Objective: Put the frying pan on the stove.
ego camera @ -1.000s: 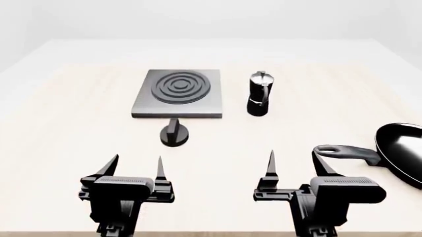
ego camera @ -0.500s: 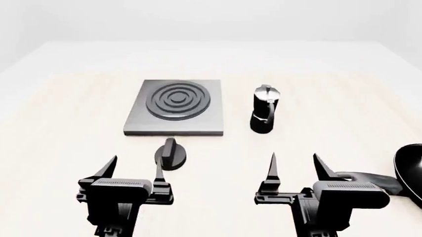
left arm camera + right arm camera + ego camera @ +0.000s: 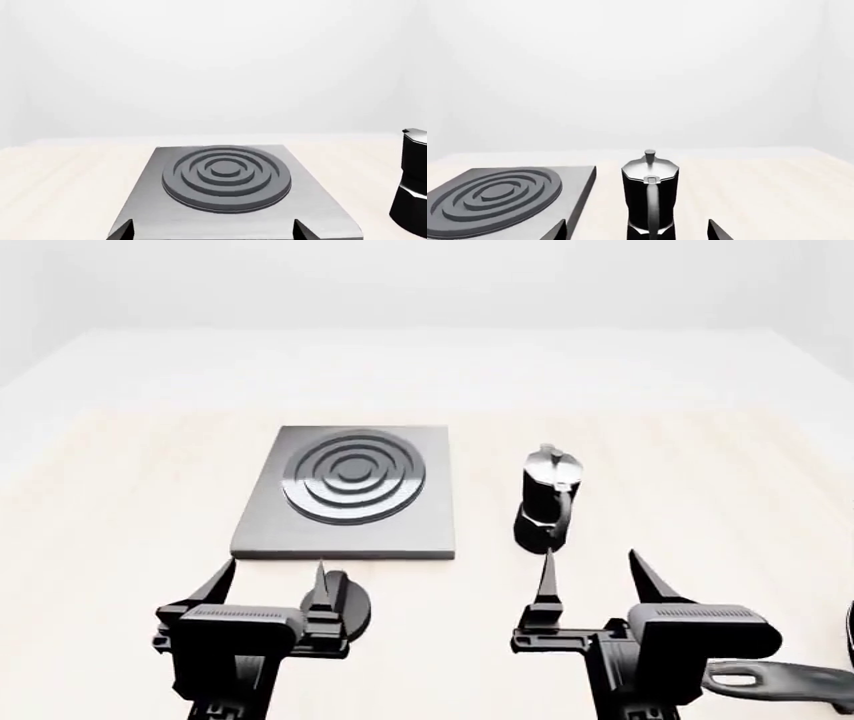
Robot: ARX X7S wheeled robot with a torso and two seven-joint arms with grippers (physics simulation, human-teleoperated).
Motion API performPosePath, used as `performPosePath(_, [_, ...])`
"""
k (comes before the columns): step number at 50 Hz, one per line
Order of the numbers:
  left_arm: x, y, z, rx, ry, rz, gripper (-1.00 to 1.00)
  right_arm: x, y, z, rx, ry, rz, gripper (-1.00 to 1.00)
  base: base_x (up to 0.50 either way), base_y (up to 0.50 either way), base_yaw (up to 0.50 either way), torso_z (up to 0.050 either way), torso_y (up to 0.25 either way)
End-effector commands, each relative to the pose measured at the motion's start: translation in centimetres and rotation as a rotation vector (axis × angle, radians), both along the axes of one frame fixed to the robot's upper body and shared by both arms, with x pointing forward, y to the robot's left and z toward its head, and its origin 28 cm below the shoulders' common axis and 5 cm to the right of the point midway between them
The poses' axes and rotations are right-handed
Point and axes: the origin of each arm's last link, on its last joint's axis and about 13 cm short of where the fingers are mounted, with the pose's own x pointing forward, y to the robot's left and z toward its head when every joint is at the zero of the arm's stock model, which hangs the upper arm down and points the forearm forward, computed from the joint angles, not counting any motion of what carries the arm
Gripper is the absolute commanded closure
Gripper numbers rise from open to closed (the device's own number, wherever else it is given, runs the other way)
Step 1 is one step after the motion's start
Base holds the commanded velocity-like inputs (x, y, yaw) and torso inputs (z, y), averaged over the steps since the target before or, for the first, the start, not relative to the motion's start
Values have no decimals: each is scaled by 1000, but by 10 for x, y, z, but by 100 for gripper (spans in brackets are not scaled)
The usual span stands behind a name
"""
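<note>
Count: two grippers, one frying pan, one dial, one stove, one moka pot, all on one light wood worktop [image 3: 694, 450].

Nearest, by the worktop's near edge: left gripper [image 3: 267, 585] and right gripper [image 3: 590, 575], both with fingers spread wide, nothing between them. Both hovered apart from every object.

Frying pan [image 3: 781, 676] sat at the near right corner of the worktop. Head view caught only the handle with its loop end, partly behind the right gripper, plus a sliver of the bowl at the frame edge. Well apart from the stove.

Small black dial [image 3: 340, 602] stood just beyond the left gripper, partly hidden by one finger, near the stove's near edge, not touching it.

Stove [image 3: 350, 498] lay flat mid-worktop, burner rings bare. Moka pot [image 3: 547, 500] stood upright beside the stove's right side, with a gap between.

View differences: the pan and dial showed in the head view only. Left wrist view showed the stove [image 3: 227, 190] head-on, with the pot [image 3: 410, 187] cut by the frame. Right wrist view centred the pot [image 3: 650, 195] with part of the stove [image 3: 500, 197] beside it.
</note>
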Motion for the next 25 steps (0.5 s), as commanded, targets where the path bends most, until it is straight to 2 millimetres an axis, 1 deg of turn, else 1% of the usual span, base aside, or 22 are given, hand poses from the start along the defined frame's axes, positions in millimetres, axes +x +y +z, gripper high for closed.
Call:
performPosePath(1, [-1, 0, 0, -1, 1, -3, -100, 1, 1, -1, -2, 11, -5, -100, 285, 0, 0, 0, 0])
performPosePath(5, [-1, 0, -1, 0, 1, -4, -100, 3, -1, -2, -10, 48, -65, -100, 285, 0, 0, 0, 0])
performPosePath(8, [-1, 0, -1, -1, 3, -4, -100, 4, -2, 1, -7, 60, -95, -100, 270, 0, 0, 0, 0])
performPosePath(12, [-2, -1, -2, -5, 4, -9, -100, 6, 1, 13, -12, 30, -169, -100, 2, 0, 0, 0, 0])
performPosePath(13, [-2, -1, -3, -6, 6, -10, -100, 7, 2, 16, 10, 25, -195, -100, 0, 0, 0, 0, 0])
performPosePath(16, [-2, -1, -3, -9, 8, -11, -100, 9, 4, 16, 18, 24, -223, -100, 0, 0, 0, 0, 0])
performPosePath(19, [-3, -1, -4, -12, 10, -13, -100, 11, 6, 13, 7, 38, -258, -100, 0, 0, 0, 0, 0])
performPosePath(25, [-2, -1, -7, -13, 20, -13, -100, 10, 7, 13, 69, 28, -396, -100, 0, 0, 0, 0, 0])
